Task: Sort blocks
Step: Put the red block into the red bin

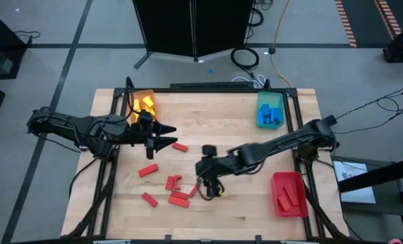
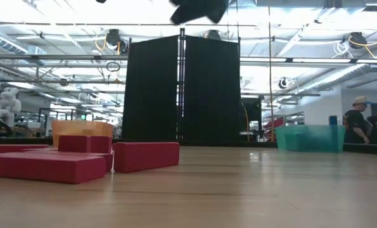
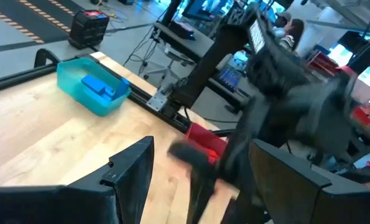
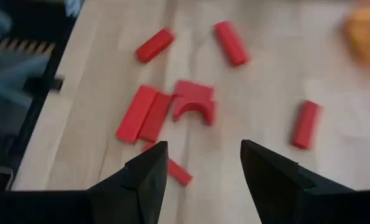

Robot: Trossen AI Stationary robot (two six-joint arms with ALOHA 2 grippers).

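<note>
Right end effector (image 1: 213,190): fingers apart, empty, above surface (image 1: 221,115) centre. Red blocks (image 1: 167,181) loose on surface just beside/ahead of it. Left end effector (image 1: 166,136): fingers apart, empty, just beside orange tray (image 1: 142,103) w/ yellow blocks. Blue blocks in teal tray (image 1: 269,108); red tray (image 1: 288,194) near right arm.
</note>
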